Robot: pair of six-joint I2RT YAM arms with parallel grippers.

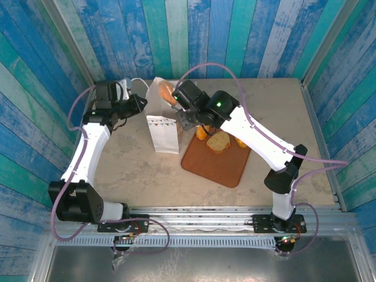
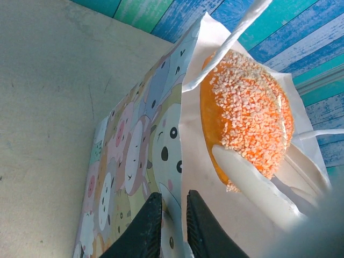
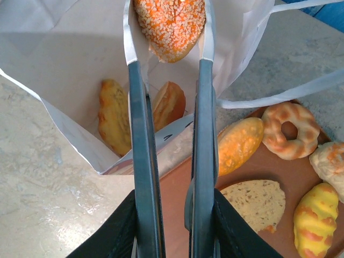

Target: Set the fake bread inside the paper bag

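The white paper bag (image 1: pixel 163 132) stands open left of the tray, its side printed with cartoon animals (image 2: pixel 129 161). My left gripper (image 2: pixel 173 201) is part open at the bag's upper edge, the paper wall loose between its black fingers (image 2: pixel 148 228). My right gripper (image 3: pixel 167 37) is shut on a round orange bun (image 3: pixel 171 24) with pale sprinkles and holds it over the bag's mouth (image 1: pixel 168 94). Two golden pastries (image 3: pixel 114 115) lie at the bottom of the bag. From the left wrist, the bun (image 2: pixel 247 113) hangs just inside the opening.
The flat brown tray (image 1: pixel 205 164) lies right of the bag. On it are an oval roll (image 3: pixel 239 145), a ring pastry (image 3: pixel 290 129), a toast slice (image 3: pixel 255 201) and a yellow striped roll (image 3: pixel 314 217). Blue plank walls enclose the table.
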